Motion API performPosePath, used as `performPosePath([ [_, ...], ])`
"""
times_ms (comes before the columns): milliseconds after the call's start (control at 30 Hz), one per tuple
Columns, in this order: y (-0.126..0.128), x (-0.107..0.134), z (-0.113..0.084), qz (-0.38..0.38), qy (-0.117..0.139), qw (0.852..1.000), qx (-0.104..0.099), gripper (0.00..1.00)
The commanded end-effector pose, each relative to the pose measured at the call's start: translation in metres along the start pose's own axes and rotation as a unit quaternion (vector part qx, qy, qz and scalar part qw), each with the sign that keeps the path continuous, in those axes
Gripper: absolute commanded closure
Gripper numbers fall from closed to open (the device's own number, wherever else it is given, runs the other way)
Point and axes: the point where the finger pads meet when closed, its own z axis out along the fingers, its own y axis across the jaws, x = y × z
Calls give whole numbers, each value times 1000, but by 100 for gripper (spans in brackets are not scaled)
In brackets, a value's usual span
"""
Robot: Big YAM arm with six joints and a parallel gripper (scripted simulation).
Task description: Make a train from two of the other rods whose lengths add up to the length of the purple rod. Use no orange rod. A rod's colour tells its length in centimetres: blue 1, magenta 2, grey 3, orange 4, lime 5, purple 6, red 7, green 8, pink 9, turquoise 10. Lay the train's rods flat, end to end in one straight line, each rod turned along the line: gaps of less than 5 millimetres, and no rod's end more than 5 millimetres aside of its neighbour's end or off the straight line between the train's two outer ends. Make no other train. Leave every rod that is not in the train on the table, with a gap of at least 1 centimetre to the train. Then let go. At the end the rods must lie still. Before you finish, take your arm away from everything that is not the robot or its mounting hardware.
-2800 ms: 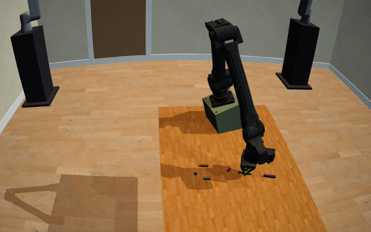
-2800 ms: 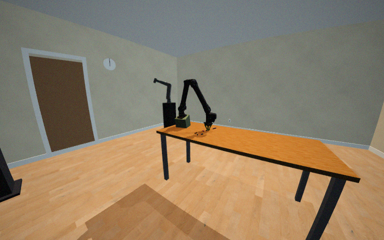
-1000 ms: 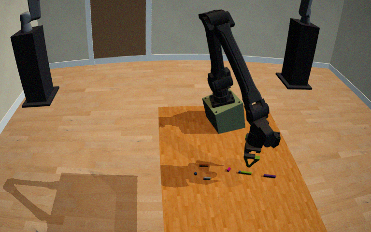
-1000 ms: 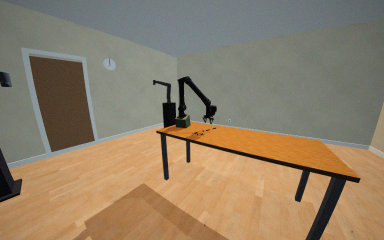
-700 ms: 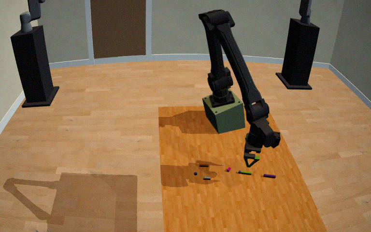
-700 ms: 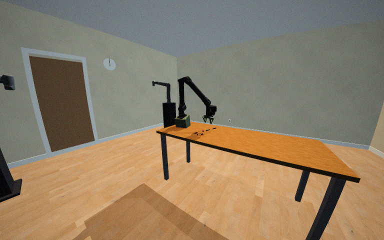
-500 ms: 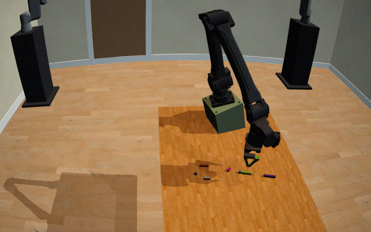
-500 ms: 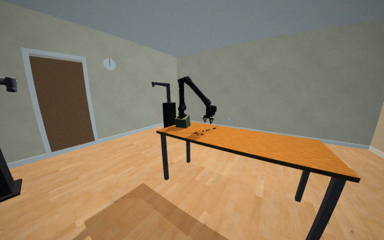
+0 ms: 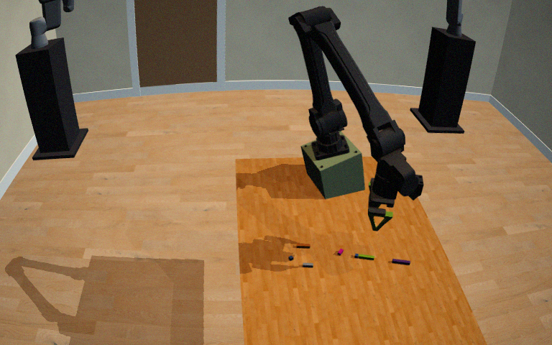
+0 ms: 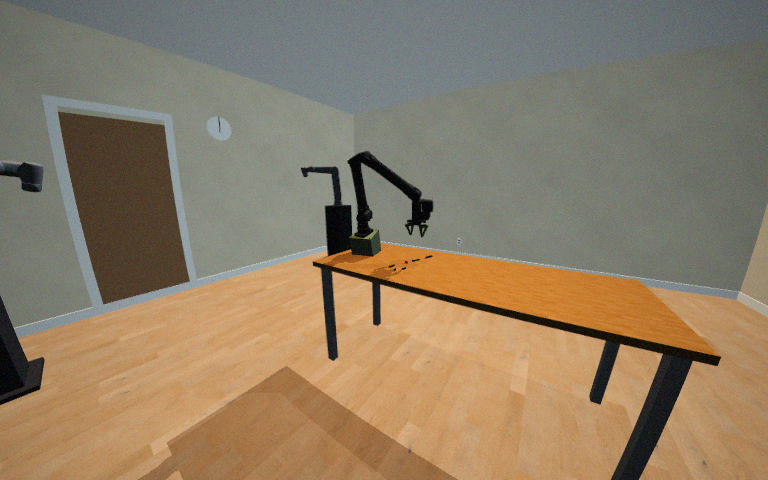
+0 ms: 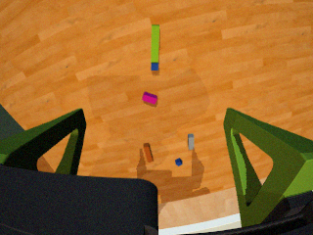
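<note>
Lime rod (image 9: pixel 366 256) (image 11: pixel 156 43) and blue rod (image 9: pixel 356 256) (image 11: pixel 155 67) sit end to end, right of centre in the top view, and with my gripper (image 9: pixel 381 227) (image 10: pixel 416 233) (image 11: pixel 155 116) spread wide above, holding nothing, a careless low sweep could knock their joint open.

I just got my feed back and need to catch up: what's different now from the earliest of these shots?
The pincer has risen from down at the lime rod to well above the table, open. The lime rod and the other rods show no visible shift.
</note>
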Motion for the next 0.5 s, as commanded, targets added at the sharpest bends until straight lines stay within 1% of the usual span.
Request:
performPosePath([
  [0, -23, -13, -32, 16, -18, 999, 25, 0],
  [33, -21, -12, -25, 16, -8, 1000, 11, 0],
  [67, -22, -13, -34, 15, -12, 1000, 16, 0],
  [100, -23, -13, -47, 16, -19, 999, 25, 0],
  [233, -23, -13, -59, 16, -19, 999, 25, 0],
  [267, -24, -12, -59, 18, -19, 999, 25, 0],
  [333, -23, -9, -47, 20, -8, 1000, 10, 0],
  [467, -24, -10, -47, 20, -10, 1000, 12, 0],
])
